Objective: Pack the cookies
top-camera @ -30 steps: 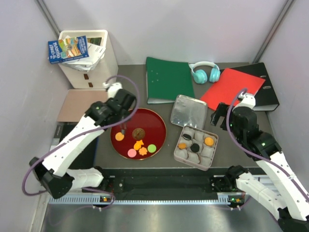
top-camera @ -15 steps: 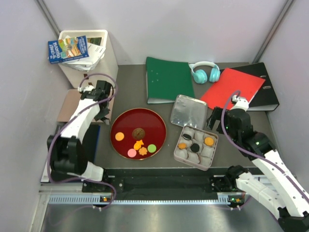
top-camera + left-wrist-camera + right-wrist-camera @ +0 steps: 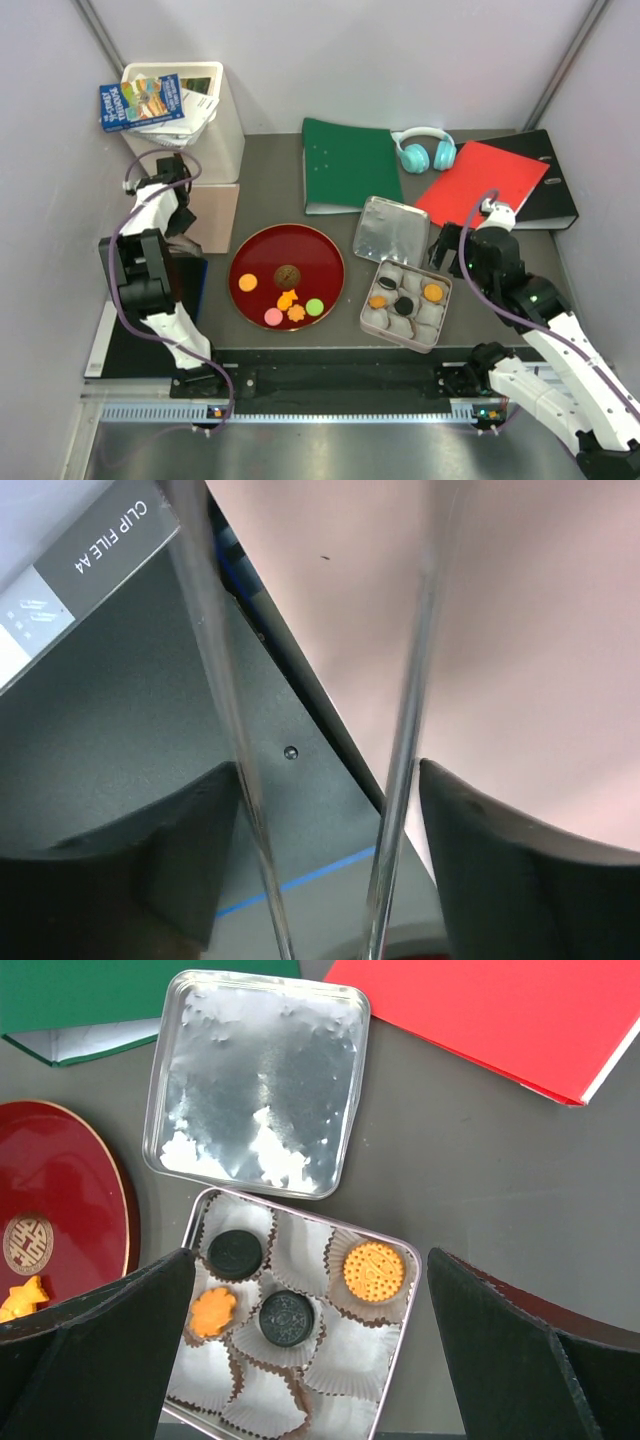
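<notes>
- Black fingers [image 3: 170,870] of the left gripper [image 3: 328,770] stand wide apart with metal tongs between them. They hang over a smooth pale-pink board [image 3: 540,630] and a dark grey clip file [image 3: 120,710] at the table's left side.
- Glossy round red plate [image 3: 322,258] carries five loose cookies: a plain orange round [image 3: 247,283], an orange fish-like piece [image 3: 287,299], a pink round [image 3: 273,316], an orange flower [image 3: 296,313] and a green round [image 3: 314,307].
- Shiny square metal lid [image 3: 255,1080] with rounded corners lies inside up, just beyond the tin.
- Silver tin [image 3: 404,1305] is lined with crinkled white paper cups [image 3: 350,1360]. Four cups hold cookies: two black sandwich rounds [image 3: 286,1317], an orange blossom shape [image 3: 213,1311] and an embossed orange round [image 3: 373,1270].
- Right gripper [image 3: 310,1255] hovers above the tin, jaws spread wide, holding nothing.
</notes>
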